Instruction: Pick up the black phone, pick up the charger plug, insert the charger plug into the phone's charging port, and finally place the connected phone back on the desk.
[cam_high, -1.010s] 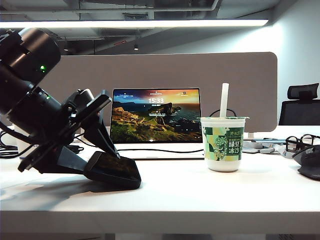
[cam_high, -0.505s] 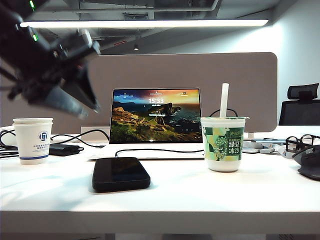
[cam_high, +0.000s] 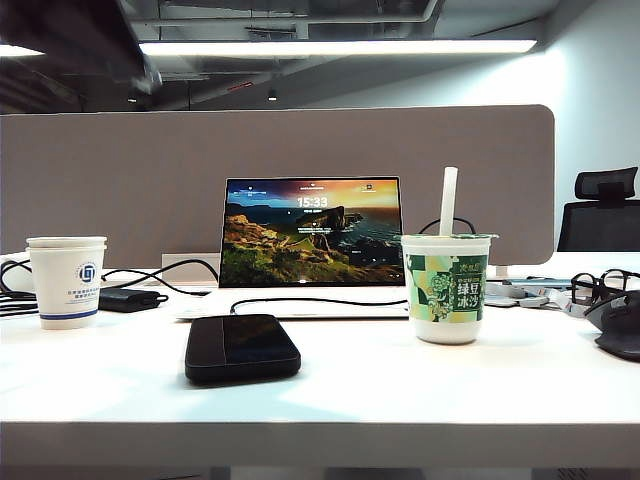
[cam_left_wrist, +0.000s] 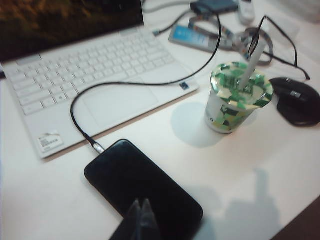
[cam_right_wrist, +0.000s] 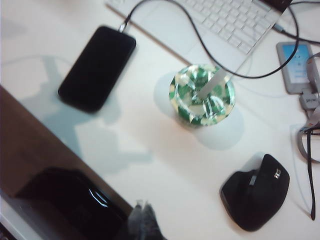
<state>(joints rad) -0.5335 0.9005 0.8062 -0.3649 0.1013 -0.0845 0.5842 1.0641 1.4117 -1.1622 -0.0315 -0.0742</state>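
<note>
Phone (cam_high: 242, 346) lies flat on the worktop (cam_high: 400, 400), screen up, in front of the laptop (cam_high: 311, 232) and to the left of the green cup (cam_high: 445, 288) in my exterior view. Plug (cam_left_wrist: 98, 148) sits at the phone's short end nearest the laptop; from the left wrist view I read it as seated in the port, its thin black cable (cam_left_wrist: 150, 80) looping back across the laptop's palm rest. The right wrist view shows the same joint at the phone's end, too small for me to confirm the seating.

Left end effector (cam_left_wrist: 142, 210) hangs above the phone's near end, fingers pressed together, holding nothing, clear of the phone. Right end effector (cam_right_wrist: 144, 212) is likewise shut and empty, hanging over the worktop's front edge, with the green cup and a black mouse (cam_right_wrist: 255, 199) further in. Only the left end effector appears in my exterior view, as a dark blurred mass in its upper left corner.

Other items on the worktop: a white paper cup (cam_high: 66, 281) at far left, a small black adapter (cam_high: 128, 299) with cables just behind it, and glasses (cam_high: 604, 284) at far right, near the mouse
</note>
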